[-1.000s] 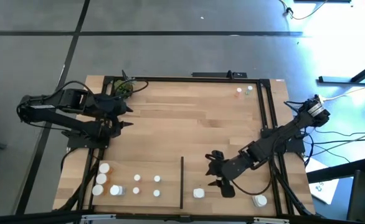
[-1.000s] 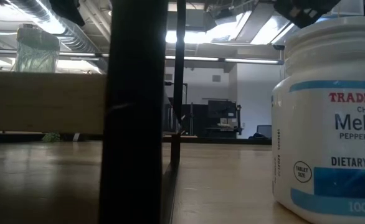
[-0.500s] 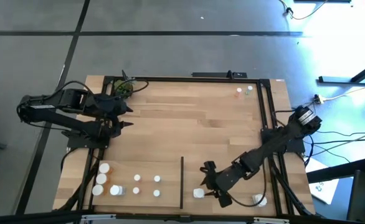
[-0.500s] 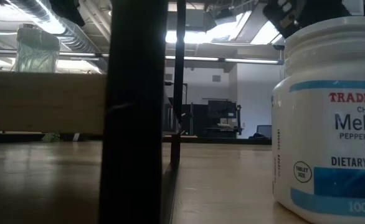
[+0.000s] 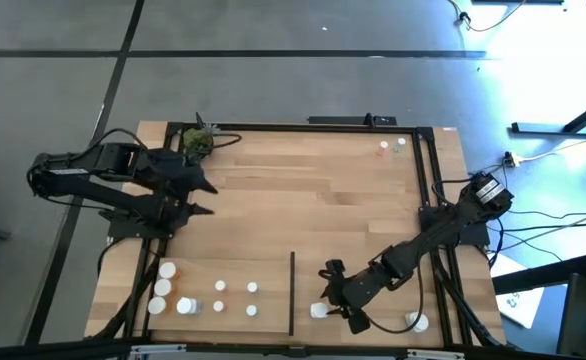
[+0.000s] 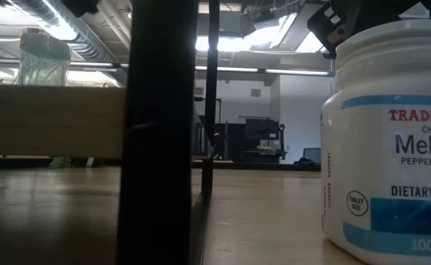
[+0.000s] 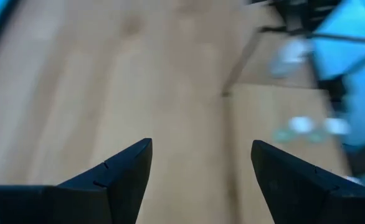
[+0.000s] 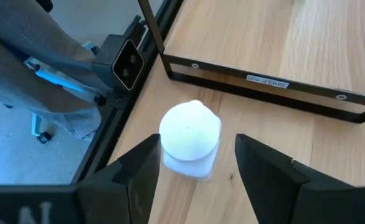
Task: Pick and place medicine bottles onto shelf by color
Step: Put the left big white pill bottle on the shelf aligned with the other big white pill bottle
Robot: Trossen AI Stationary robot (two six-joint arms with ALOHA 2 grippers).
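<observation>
1. Right gripper (image 5: pixel 336 297) sits low at the near edge of the shelf (image 5: pixel 313 190), just right of the divider strip (image 5: pixel 292 290). Its jaws are spread and grasp nothing.

2. In the right wrist view a white-capped bottle (image 8: pixel 189 134) stands upright between the two fingers (image 8: pixel 127 180), apart from both. The arm seems lined up that way so the jaws can close on the cap from either side.

3. In the high view this bottle (image 5: pixel 319 311) is on the near strip of the board, touching nothing but the wood. A second white bottle (image 5: pixel 416 322) stands farther right, near the right rail.

4. Left gripper (image 5: pixel 205 198) is moving at the far left, near the potted plant (image 5: pixel 199 142). It is unclenched and empty; the left wrist view shows bare wood between its fingers (image 7: pixel 123 174). It is still clear of the right arm's work.

5. A cluster of bottles (image 5: pixel 205 297) stands left of the strip: white caps, several with orange bodies. That side appears to be the sorting area; which colour goes where, I cannot tell.

6. Far right corner: small pale specks (image 5: pixel 391 147), too small to name.

7. Low view: a big white labelled bottle (image 6: pixel 392 140) is cut off at the right edge, its label half readable. A dark post (image 6: pixel 160 132) blocks the middle. Only a scrap of dark arm shows at the top; which arm it is cannot be told from that view alone.

8. The left wrist view is smeared; pale blobs beyond the fingers are unclear.
</observation>
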